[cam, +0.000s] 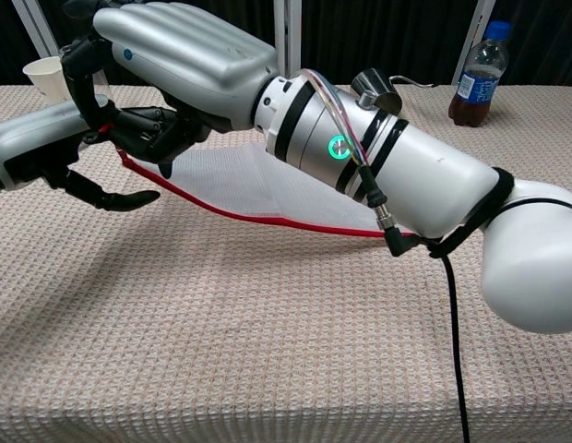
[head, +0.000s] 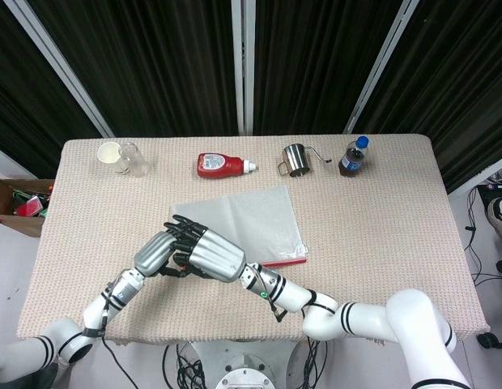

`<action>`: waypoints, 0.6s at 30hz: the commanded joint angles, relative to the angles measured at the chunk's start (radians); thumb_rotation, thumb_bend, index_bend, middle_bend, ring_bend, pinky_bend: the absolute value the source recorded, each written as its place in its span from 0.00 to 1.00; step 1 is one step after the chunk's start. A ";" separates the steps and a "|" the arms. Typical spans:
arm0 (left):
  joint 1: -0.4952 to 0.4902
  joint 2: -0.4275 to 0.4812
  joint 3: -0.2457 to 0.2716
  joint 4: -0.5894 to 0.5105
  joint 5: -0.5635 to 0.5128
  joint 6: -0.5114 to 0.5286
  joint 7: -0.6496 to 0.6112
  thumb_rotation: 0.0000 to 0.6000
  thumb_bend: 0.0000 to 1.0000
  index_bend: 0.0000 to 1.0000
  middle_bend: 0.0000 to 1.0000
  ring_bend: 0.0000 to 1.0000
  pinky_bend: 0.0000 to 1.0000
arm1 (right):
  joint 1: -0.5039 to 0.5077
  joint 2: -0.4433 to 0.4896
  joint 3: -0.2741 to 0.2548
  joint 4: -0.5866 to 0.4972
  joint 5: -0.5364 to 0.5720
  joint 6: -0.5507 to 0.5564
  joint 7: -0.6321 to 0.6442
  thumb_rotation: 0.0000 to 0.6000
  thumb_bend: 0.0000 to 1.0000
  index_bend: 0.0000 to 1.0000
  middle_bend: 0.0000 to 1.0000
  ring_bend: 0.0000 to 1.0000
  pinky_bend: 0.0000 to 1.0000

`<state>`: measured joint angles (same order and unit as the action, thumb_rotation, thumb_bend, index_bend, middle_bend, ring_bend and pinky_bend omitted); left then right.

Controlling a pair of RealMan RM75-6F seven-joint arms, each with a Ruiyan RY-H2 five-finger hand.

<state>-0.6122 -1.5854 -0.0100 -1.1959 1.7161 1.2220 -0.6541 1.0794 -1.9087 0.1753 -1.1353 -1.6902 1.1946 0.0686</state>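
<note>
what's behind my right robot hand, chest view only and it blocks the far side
observer: a ketchup bottle lies on its side near the far edge, cap toward the metal cup
operator: how much of the clear bag is lifted
observer: only its near left corner, where the left robot hand and right robot hand meet; the far part looks flat
operator: anything beside the paper cup
observer: a clear glass, right next to it
</note>
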 commanded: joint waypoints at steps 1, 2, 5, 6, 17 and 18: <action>-0.006 -0.009 0.005 0.010 -0.003 -0.002 -0.011 1.00 0.34 0.54 0.18 0.11 0.15 | 0.000 -0.001 0.001 0.000 0.001 0.000 0.002 1.00 0.48 0.91 0.34 0.04 0.00; -0.009 -0.012 0.008 0.015 -0.004 -0.004 -0.015 1.00 0.35 0.55 0.18 0.11 0.15 | 0.000 -0.001 0.001 0.000 0.000 0.000 0.001 1.00 0.48 0.91 0.34 0.04 0.00; -0.012 -0.021 0.015 0.019 -0.008 -0.001 -0.050 1.00 0.38 0.59 0.21 0.11 0.16 | -0.004 -0.003 -0.003 0.000 -0.001 0.003 -0.001 1.00 0.48 0.91 0.34 0.04 0.00; -0.014 -0.024 0.018 0.021 -0.008 -0.002 -0.067 1.00 0.40 0.61 0.23 0.11 0.16 | -0.006 -0.003 -0.004 -0.001 -0.001 0.005 0.000 1.00 0.48 0.91 0.34 0.04 0.00; 0.001 -0.047 0.044 0.074 -0.019 0.050 -0.295 1.00 0.45 0.66 0.26 0.13 0.16 | -0.065 0.012 -0.067 0.004 -0.045 0.068 -0.027 1.00 0.48 0.92 0.34 0.04 0.00; 0.003 -0.047 0.045 0.076 -0.019 0.056 -0.317 1.00 0.45 0.65 0.26 0.13 0.16 | -0.071 0.011 -0.071 0.008 -0.048 0.075 -0.031 1.00 0.48 0.92 0.33 0.04 0.00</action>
<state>-0.6155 -1.6288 0.0283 -1.1315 1.6986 1.2582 -0.9247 1.0136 -1.8987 0.1092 -1.1312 -1.7332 1.2637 0.0422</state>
